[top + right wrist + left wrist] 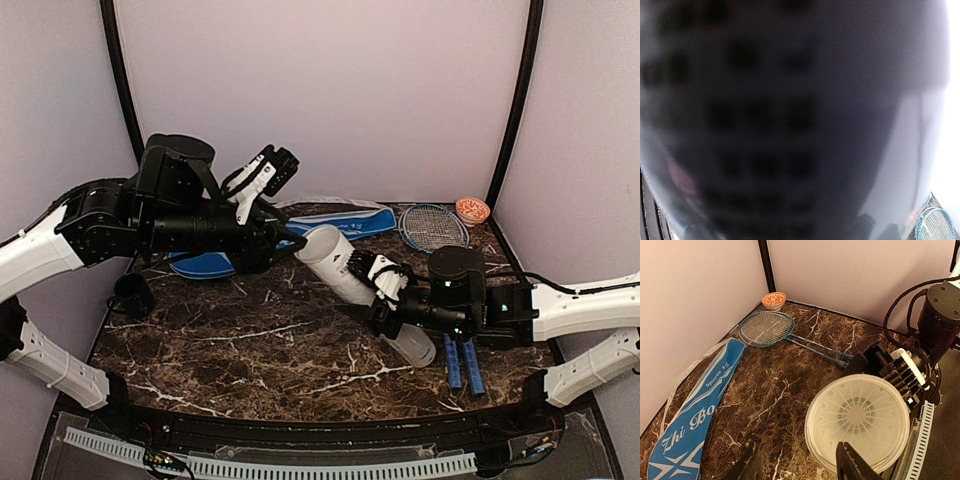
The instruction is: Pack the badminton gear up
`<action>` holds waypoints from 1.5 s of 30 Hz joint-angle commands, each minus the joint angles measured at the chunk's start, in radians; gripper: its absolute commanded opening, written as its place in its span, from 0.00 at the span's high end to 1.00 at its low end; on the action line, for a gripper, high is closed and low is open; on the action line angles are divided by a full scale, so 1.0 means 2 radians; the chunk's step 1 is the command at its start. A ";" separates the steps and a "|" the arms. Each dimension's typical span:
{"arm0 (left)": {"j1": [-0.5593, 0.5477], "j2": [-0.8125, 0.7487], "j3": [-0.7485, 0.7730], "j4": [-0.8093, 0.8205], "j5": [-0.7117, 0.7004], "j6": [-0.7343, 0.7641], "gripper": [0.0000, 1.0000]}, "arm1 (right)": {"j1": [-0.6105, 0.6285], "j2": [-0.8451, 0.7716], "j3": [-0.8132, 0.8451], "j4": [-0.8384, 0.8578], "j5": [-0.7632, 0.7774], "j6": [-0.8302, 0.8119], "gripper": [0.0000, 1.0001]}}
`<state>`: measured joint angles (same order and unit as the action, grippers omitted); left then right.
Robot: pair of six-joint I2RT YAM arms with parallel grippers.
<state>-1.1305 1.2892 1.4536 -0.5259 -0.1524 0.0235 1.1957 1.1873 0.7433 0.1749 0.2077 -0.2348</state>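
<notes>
Up close, open mouth of the long white tube (809, 432), a white shuttlecock (857, 415) seated inside. Tilted, clamped mid-length in the right gripper (382, 285) jaws. Left gripper (799, 450) jaws spread, grasping nothing, just before that mouth. Beyond, on the marbled surface (790, 385), blue racket cover (695, 415) lettered "sports 15" plus larger script, seemingly "Zhi Bo", cut off; two rackets (765, 327) beside an orange bowl (773, 300).

The blue racket cover (695, 417) reads "sports 15" and "Zhi Bo".
</notes>
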 commanded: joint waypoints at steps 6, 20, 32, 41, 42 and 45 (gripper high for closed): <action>0.005 -0.044 0.006 0.017 0.028 0.015 0.47 | -0.002 0.003 -0.010 0.022 -0.010 0.017 0.46; 0.005 -0.061 -0.014 -0.028 0.165 0.105 0.68 | -0.002 -0.006 -0.011 0.016 -0.039 0.011 0.46; 0.005 -0.094 -0.054 -0.053 0.240 0.236 0.81 | -0.002 -0.011 -0.003 -0.013 -0.105 0.008 0.47; 0.001 -0.098 -0.062 -0.043 0.255 0.260 0.76 | -0.002 0.003 0.013 -0.040 -0.133 0.002 0.47; 0.000 -0.095 -0.060 -0.043 0.255 0.260 0.75 | -0.002 0.004 0.014 -0.040 -0.134 0.002 0.47; -0.003 -0.090 -0.057 -0.040 0.255 0.261 0.73 | -0.002 0.006 0.016 -0.040 -0.136 0.002 0.47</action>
<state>-1.1271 1.1019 1.3319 -0.6018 0.3302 0.5163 1.1946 1.1801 0.7601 0.1234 -0.0185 -0.2760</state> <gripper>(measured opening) 0.262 0.629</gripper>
